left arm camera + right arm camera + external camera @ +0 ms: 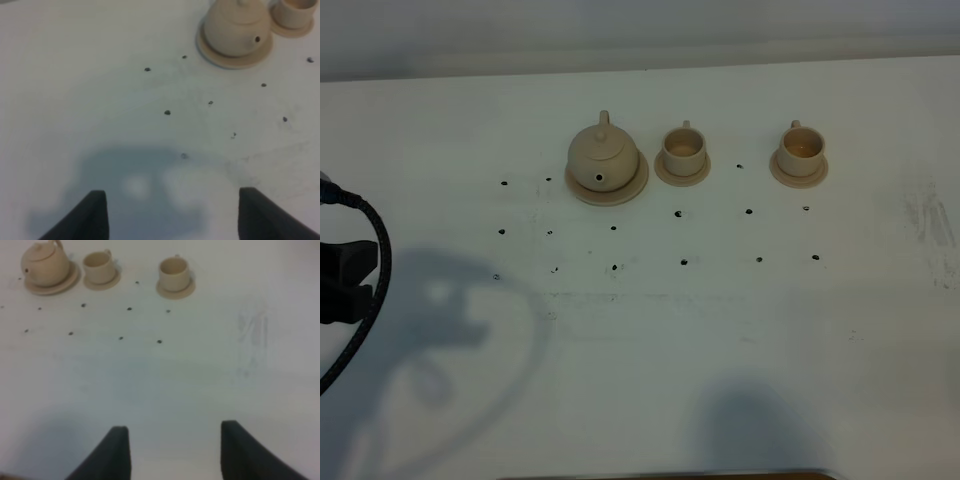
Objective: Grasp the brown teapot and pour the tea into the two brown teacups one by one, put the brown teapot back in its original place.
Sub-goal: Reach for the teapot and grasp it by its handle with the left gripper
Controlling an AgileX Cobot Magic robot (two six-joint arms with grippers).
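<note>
The brown teapot (pixel 603 158) sits with its lid on, on its wide saucer (pixel 620 191), the original place, at the back of the white table, its spout facing the front. To its right stand the two brown teacups (pixel 683 150) (pixel 801 148), each on a small saucer. In the left wrist view my left gripper (pixel 172 192) is open and empty over bare table, well short of the teapot (pixel 235 27). My right gripper (pixel 174 426) is also open and empty, far in front of the teapot (pixel 45 262) and both cups (pixel 98 266) (pixel 174 272).
Small black dots (pixel 613 228) mark the table in front of the tea set. The left arm's dark body and braided cable (pixel 360 290) show at the left edge. Faint scuff marks (pixel 928 222) lie at the right.
</note>
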